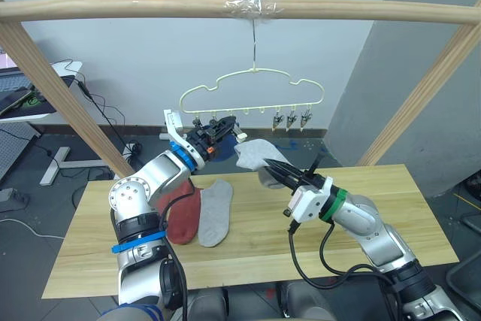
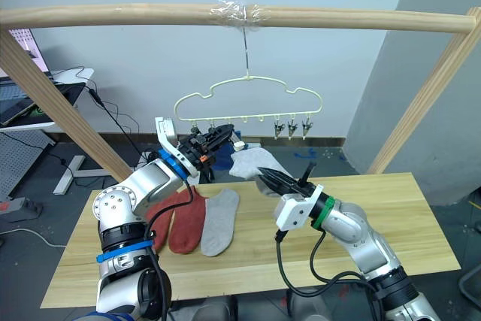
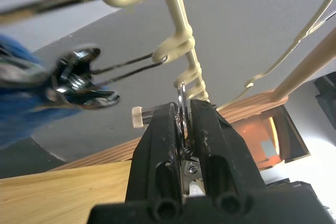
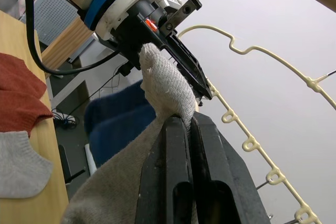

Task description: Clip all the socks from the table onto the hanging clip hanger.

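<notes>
Under the taped wooden pole, the pale yellow-green clip hanger hung by its hook, its clips in two groups along the lower wire. The left gripper was raised to the left group and was clenched on one metal clip: in the left wrist view both black fingers pressed the clip's sides, squeezing it. Beside that gripper another clip dangled from its wire loop, with blue fabric blurred against it; whether that fabric was clipped could not be told.

Just to the right of the left gripper, the right gripper was grasping a light grey sock, fingers closed on the fabric. The right wrist view showed the sock's free end standing up past the fingertips and reaching to the left gripper's fingers, touching or nearly so; contact with the clip itself could not be made out. The rest of the sock drooped below the right gripper.

Below and left of both grippers, on the pale wood table, lay a second light grey sock, flat, edge to edge with a rust-red sock. The right eye view showed a further rust-red sock partly tucked behind the left arm. The three clips of the right group hung bare, above the right gripper.
</notes>
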Controlling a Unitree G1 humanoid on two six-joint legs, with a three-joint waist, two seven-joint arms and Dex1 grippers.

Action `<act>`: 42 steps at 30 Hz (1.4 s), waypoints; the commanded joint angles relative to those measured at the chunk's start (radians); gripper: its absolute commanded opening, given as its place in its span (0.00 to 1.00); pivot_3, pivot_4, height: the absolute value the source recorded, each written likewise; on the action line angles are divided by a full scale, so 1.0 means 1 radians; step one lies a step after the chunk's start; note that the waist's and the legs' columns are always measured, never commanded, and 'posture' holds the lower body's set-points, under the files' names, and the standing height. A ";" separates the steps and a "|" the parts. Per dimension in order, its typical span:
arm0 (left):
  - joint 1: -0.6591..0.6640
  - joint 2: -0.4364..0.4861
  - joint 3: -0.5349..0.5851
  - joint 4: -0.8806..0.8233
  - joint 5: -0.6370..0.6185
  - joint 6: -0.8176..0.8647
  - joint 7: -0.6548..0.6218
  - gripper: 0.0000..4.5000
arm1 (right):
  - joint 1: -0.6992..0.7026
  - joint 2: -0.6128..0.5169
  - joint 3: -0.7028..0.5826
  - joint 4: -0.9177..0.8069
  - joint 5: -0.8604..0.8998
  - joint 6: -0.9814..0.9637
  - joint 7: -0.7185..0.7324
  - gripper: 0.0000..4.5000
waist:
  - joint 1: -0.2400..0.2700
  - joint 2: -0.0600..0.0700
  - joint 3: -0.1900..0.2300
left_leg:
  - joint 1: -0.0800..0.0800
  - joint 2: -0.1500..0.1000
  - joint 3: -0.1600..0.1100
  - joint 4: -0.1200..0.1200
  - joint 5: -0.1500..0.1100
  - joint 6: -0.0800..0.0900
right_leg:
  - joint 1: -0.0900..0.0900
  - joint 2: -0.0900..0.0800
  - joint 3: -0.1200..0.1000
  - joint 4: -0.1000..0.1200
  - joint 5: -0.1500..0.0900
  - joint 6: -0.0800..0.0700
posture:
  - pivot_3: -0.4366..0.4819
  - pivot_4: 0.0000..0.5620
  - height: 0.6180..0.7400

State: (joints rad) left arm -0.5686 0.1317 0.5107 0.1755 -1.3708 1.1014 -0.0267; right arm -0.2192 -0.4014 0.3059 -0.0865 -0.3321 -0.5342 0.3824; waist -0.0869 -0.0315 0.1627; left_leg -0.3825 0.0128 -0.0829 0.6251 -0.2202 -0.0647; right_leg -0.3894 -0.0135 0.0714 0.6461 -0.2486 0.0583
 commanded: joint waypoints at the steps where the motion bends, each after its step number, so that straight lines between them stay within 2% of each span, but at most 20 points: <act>1: -0.002 0.009 -0.011 -0.027 -0.029 -0.006 0.001 0.02 | -0.029 0.014 -0.018 -0.018 0.016 -0.021 -0.019 0.01 | 0.000 0.000 0.000 | 0.000 0.000 0.000 0.000 0.000 0.000 | 0.000 0.000 0.000 0.000 0.000 0.000 | 0.39 0.24 1.00; 12: 0.001 0.011 -0.009 -0.026 -0.048 -0.010 0.005 0.02 | -0.027 0.018 -0.024 -0.032 0.029 -0.020 -0.019 0.01 | 0.000 0.000 0.000 | 0.000 0.000 0.000 0.000 0.000 0.000 | 0.000 0.000 0.000 0.000 0.000 0.000 | 0.39 0.24 1.00; 26: 0.006 0.016 -0.027 -0.054 -0.108 -0.013 0.010 0.02 | -0.075 0.086 -0.009 0.058 -0.006 -0.007 -0.054 0.01 | 0.001 -0.001 0.001 | 0.000 0.000 0.000 -0.001 0.000 0.000 | 0.000 0.000 0.000 0.000 0.000 0.000 | 0.40 0.24 1.00; 33: 0.035 0.048 -0.082 -0.127 -0.049 -0.048 -0.087 0.02 | -0.092 0.101 -0.010 0.085 0.000 -0.004 -0.056 0.01 | 0.002 -0.003 0.006 | 0.000 0.000 0.000 -0.001 0.000 0.000 | 0.000 0.000 0.000 -0.001 0.000 0.000 | 0.41 0.24 1.00; 42: 0.053 0.082 -0.081 -0.138 -0.042 -0.078 -0.098 0.68 | -0.086 0.106 0.007 0.098 0.024 0.037 -0.016 0.00 | 0.003 -0.003 0.007 | 0.000 0.000 0.000 -0.002 0.000 0.000 | 0.000 0.000 0.000 -0.001 -0.001 -0.001 | 0.42 0.24 1.00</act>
State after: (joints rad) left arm -0.5191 0.1933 0.4256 0.0790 -1.4039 1.0340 -0.1158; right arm -0.2941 -0.3032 0.3019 0.0242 -0.3314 -0.5099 0.3532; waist -0.0839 -0.0346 0.1692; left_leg -0.3828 0.0128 -0.0832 0.6234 -0.2202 -0.0648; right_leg -0.3898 -0.0139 0.0713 0.6453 -0.2494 0.0569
